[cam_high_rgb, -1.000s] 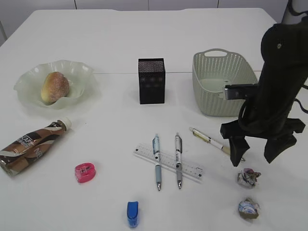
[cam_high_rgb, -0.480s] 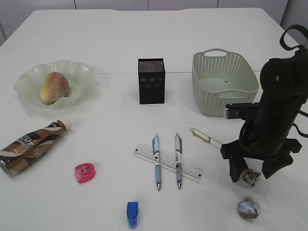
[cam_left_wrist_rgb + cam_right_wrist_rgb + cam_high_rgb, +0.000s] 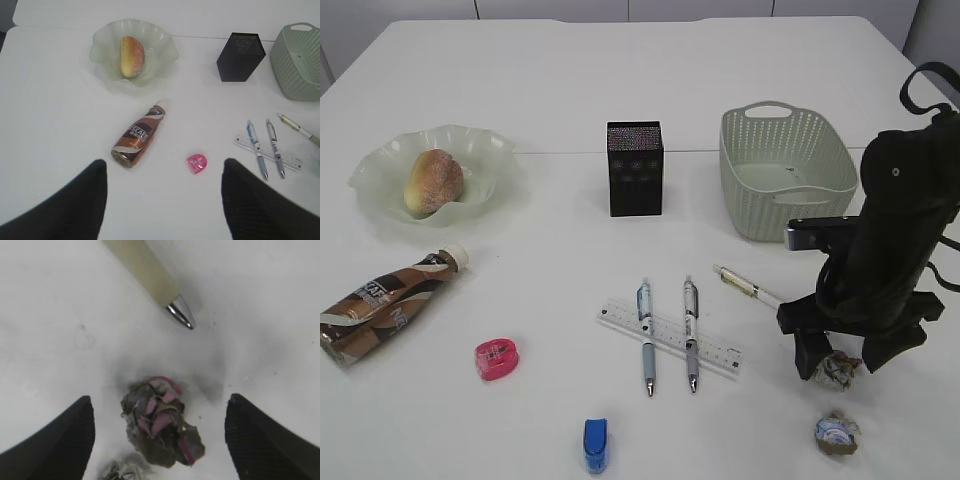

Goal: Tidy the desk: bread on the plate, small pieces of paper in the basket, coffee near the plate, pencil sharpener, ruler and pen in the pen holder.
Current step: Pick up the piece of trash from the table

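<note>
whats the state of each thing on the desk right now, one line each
bread: on the plate
coffee: lying on its side, cap on
basket: upright, looks empty
pen holder: upright, nothing sticking out
ruler: flat under two pens
third pen: lying apart
near paper ball: on desk between open right gripper fingers
other paper ball: on desk, untouched
pink sharpener: on desk
blue sharpener: on desk

A plain white surface [image 3: 620,80] fills nearly the whole frame under even, soft light. Along the top edge runs a pale wall [image 3: 550,8] with thin vertical seams.
</note>
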Robot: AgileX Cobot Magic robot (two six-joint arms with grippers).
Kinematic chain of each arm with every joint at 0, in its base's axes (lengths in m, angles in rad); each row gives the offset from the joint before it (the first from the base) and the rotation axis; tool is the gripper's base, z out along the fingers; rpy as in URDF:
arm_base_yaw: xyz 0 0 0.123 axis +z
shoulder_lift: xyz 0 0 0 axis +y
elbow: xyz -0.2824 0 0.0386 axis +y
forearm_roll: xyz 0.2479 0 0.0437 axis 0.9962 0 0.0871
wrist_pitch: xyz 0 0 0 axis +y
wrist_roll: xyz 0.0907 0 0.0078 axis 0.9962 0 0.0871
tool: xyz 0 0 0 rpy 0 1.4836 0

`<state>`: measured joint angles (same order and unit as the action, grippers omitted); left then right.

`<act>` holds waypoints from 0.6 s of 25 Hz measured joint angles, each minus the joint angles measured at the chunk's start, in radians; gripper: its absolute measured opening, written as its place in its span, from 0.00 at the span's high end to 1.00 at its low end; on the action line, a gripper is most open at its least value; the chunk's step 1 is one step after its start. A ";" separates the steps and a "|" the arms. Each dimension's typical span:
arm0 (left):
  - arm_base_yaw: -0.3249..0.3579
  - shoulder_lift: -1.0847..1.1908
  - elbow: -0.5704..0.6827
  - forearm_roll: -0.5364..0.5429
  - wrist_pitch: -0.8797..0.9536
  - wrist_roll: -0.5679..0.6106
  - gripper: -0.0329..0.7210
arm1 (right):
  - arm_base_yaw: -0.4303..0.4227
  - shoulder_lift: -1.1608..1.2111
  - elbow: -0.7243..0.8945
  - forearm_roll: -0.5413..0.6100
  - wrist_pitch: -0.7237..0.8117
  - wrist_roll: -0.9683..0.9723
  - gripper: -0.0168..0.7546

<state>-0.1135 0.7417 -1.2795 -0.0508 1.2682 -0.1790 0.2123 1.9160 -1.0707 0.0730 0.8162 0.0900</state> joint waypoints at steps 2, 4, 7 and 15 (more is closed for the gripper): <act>0.000 0.000 0.000 -0.004 0.000 0.000 0.27 | 0.000 0.007 0.000 0.000 0.000 0.000 0.22; 0.000 0.000 0.000 -0.008 0.000 0.000 0.28 | 0.000 0.009 0.000 0.000 0.000 0.000 0.22; 0.000 0.000 0.000 -0.011 0.000 0.000 0.28 | 0.000 0.010 0.000 0.000 0.000 0.000 0.22; 0.000 0.000 0.000 -0.011 0.000 -0.002 0.28 | 0.000 0.027 0.000 0.000 0.000 0.000 0.22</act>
<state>-0.1135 0.7417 -1.2795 -0.0621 1.2682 -0.1813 0.2123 1.9428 -1.0707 0.0730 0.8162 0.0900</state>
